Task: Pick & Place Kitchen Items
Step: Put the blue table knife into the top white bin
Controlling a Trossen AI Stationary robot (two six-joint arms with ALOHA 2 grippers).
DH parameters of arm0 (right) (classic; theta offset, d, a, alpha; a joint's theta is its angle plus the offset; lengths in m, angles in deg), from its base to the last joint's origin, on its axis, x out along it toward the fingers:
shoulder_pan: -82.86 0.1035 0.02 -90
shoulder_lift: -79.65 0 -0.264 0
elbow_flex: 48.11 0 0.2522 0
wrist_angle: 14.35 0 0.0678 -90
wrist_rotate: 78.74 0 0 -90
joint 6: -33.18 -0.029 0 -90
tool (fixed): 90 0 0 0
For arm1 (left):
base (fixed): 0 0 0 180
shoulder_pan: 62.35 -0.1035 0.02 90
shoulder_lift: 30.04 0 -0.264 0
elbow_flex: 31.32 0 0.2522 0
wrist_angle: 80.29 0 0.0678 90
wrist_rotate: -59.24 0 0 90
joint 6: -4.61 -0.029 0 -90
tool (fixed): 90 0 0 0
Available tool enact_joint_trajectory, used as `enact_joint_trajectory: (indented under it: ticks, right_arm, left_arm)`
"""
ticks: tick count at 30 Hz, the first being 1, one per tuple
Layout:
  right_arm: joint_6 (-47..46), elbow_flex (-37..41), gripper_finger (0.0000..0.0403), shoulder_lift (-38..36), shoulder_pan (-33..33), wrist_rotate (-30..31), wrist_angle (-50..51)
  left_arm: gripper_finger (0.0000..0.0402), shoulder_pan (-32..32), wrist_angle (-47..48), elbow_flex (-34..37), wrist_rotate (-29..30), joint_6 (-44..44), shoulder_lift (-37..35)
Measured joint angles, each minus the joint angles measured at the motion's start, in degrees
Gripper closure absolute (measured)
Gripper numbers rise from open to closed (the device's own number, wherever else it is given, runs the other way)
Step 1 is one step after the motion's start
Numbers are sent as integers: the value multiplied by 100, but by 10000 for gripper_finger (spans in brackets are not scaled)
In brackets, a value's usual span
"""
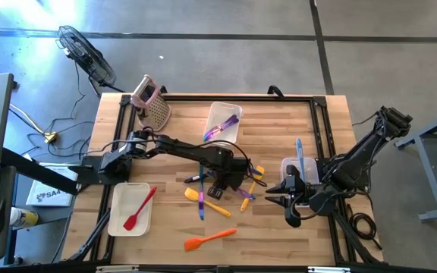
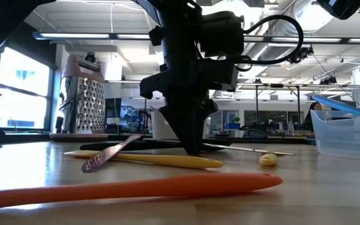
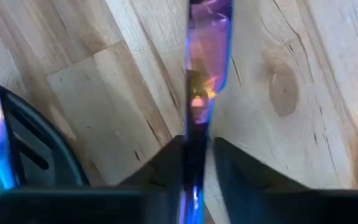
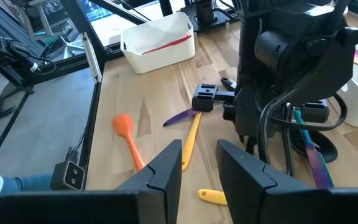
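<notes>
Kitchen items lie scattered over the middle of our wooden worktop (image 1: 279, 235). We have our left gripper (image 1: 220, 184) down among them, its fingers (image 3: 163, 165) clenched on a slim iridescent purple-blue utensil (image 3: 204, 74) whose handle runs up between them in the left wrist view. Just beside it lie a yellow spatula (image 1: 203, 200) and a black utensil (image 3: 33, 155). Nearer the front edge rests an orange spatula (image 1: 209, 239), well apart from the gripper. A red spatula (image 1: 139, 209) sits inside the white bin (image 1: 117, 220) at our left, a purple utensil (image 1: 222, 127) lies in the clear bin (image 1: 212, 112) at the back, and a blue utensil (image 1: 300, 155) leans out of the clear bin (image 1: 287, 168) on our right. A pink box grater (image 1: 152, 101) stands at the back left corner. Our right gripper (image 1: 290, 202) hangs beside that right bin, fingers (image 4: 166, 168) parted, grasping nothing.
</notes>
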Motion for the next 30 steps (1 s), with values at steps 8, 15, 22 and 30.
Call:
enact_joint_trajectory:
  ticks: [8, 15, 22, 30]
  right_arm:
    - [0, 0, 308, -2, 0, 0, 0]
    - [37, 0, 308, -2, 0, 0, 26]
    - [44, 0, 308, -2, 0, 0, 31]
    - [44, 0, 308, -4, 0, 0, 42]
  left_arm:
    - [372, 7, 23, 2, -57, 1, 2]
    - [372, 24, 46, 2, 121, 50, 2]
    - [372, 110, 122, 0, 407, 267, -9]
    - [372, 263, 1169, -430, 1230, 326, -68]
